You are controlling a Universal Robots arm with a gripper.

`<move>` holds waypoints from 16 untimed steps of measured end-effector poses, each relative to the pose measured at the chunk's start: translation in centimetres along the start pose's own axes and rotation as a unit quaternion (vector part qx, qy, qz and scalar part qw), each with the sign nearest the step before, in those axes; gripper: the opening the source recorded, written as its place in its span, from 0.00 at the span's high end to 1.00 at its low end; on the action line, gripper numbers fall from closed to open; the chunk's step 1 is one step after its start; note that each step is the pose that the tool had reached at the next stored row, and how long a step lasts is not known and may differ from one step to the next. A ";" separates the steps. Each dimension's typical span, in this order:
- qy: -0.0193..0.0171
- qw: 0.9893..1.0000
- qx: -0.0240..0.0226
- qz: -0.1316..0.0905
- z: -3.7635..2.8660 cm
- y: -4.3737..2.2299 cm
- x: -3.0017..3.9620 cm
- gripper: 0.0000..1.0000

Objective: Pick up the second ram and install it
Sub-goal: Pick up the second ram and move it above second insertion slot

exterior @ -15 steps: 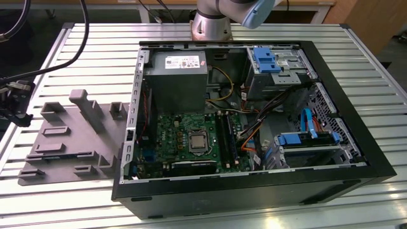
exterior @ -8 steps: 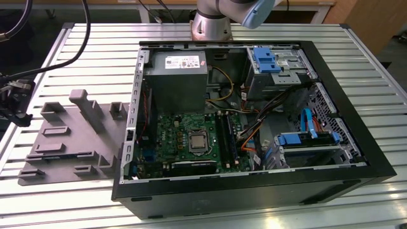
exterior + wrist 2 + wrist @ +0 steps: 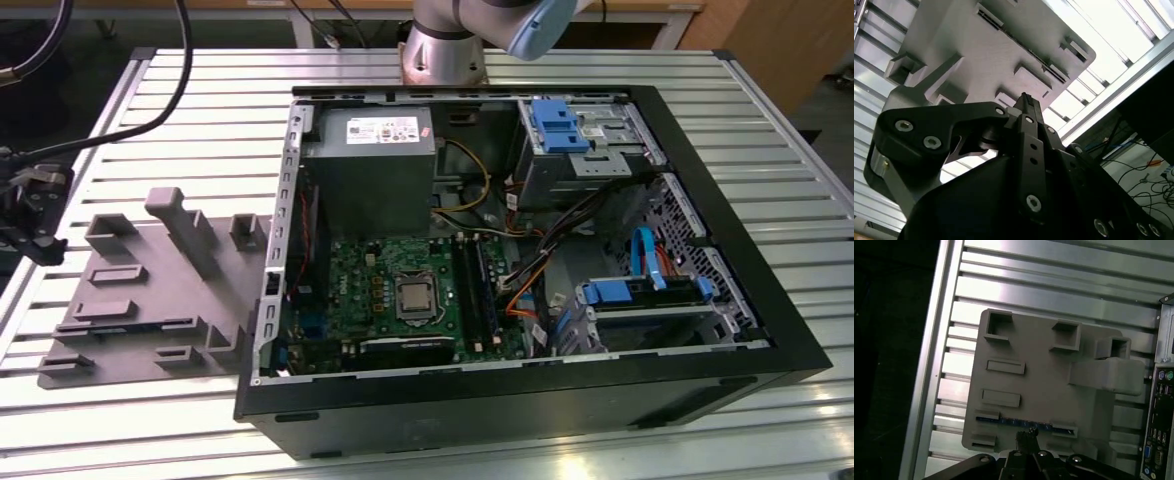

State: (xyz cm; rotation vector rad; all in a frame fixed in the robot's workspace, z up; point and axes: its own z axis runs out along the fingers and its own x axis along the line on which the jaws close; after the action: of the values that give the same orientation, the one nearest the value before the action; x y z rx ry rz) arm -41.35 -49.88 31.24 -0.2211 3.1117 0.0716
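Observation:
In the first wrist view the second ram (image 3: 1024, 423), a thin blue stick, stands on edge in the grey holder block (image 3: 1044, 385), held between two small brackets. In the second wrist view it appears as a dark strip (image 3: 1029, 52) along that same block (image 3: 979, 50). My gripper (image 3: 1026, 436) hangs above the block, high over the middle of the stick and apart from it. Its black fingers (image 3: 1025, 102) are shut together with nothing between them.
The open computer case (image 3: 534, 400) lies on the slatted metal table (image 3: 747, 80), at the exterior view's right of the holder block (image 3: 147, 300). Inside are the green motherboard (image 3: 387, 270) with its black slots (image 3: 474, 290), a grey power-supply box (image 3: 367, 150) and blue drive clips (image 3: 554, 125).

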 end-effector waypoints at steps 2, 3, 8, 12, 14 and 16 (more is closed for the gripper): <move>0.000 1.000 0.000 -0.008 0.00 0.00 0.00 0.89; 0.001 1.000 0.000 -0.013 0.01 0.00 0.00 0.89; 0.002 0.999 -0.001 -0.035 0.01 0.00 0.00 0.89; 0.002 0.999 -0.001 -0.054 0.03 0.00 0.00 0.89; 0.003 0.998 -0.002 -0.064 0.03 0.00 0.00 0.89; 0.003 0.997 -0.002 -0.074 0.04 0.00 0.00 0.89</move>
State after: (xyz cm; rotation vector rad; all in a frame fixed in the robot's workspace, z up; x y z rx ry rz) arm -41.35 -49.88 31.20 -0.4510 3.0901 0.0740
